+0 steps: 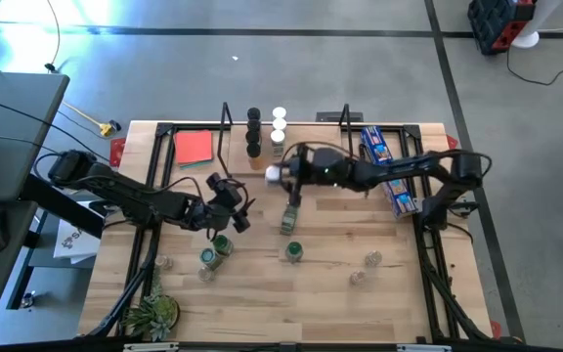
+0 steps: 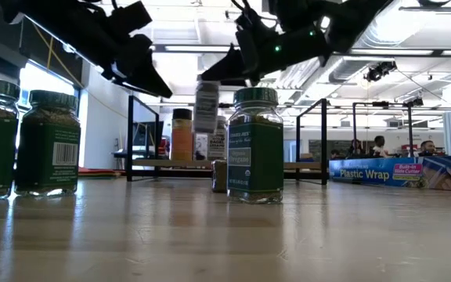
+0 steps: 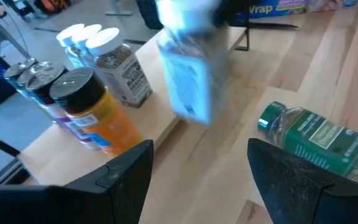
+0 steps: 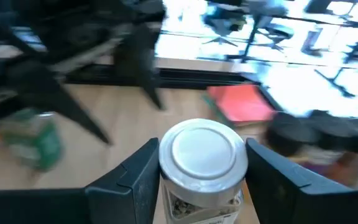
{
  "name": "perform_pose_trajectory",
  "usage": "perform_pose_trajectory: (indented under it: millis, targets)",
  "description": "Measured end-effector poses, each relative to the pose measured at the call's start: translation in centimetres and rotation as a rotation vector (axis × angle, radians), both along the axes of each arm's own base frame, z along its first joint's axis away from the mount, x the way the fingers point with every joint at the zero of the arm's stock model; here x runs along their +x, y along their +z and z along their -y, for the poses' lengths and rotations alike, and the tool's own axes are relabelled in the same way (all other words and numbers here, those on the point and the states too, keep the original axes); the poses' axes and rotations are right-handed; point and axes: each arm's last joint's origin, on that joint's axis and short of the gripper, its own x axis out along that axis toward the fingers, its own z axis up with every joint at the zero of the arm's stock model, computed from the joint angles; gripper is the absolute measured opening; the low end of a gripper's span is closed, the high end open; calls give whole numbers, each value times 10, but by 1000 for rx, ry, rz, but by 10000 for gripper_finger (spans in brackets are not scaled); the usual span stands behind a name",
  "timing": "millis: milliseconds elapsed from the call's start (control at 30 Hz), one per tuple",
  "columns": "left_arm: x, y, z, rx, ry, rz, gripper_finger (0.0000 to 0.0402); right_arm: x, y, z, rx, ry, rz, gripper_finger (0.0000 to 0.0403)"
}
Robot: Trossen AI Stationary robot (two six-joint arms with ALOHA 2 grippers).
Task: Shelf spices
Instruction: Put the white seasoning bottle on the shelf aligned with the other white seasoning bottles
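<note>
The right gripper (image 4: 197, 171) clamps a white-lidded spice jar (image 4: 202, 171) above the table in front of the shelf (image 1: 238, 147), apparently upright, while the left gripper (image 3: 197, 168) hovers nearby, fingers spread.

I read "Plastic Wrap" on blue box (image 2: 402, 171) at bench's far side | "Oregano" on green-label jar (image 2: 255, 146), small print above it too fine for me | barcode, no digits legible, on green jar (image 2: 48, 143) | other jar labels unreadable
</note>
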Motion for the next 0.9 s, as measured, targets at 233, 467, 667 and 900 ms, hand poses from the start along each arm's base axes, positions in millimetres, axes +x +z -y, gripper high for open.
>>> perform_pose_trajectory:
  millis: [233, 467, 667, 900]
  targets:
    - [-2, 2, 1, 4, -2, 6, 255, -8, -7, 42, 28, -58, -18, 186]
    - [-2, 2, 2, 2, -3, 7, 255, -5, -33, 58, 55, -74, -75, 186]
    - [-2, 2, 2, 0, -5, 6, 255, -2, -36, 59, 42, -85, -51, 196]
    - [-2, 2, 1, -11, 1, 15, 255, -5, -36, 69, 28, -127, -49, 202]
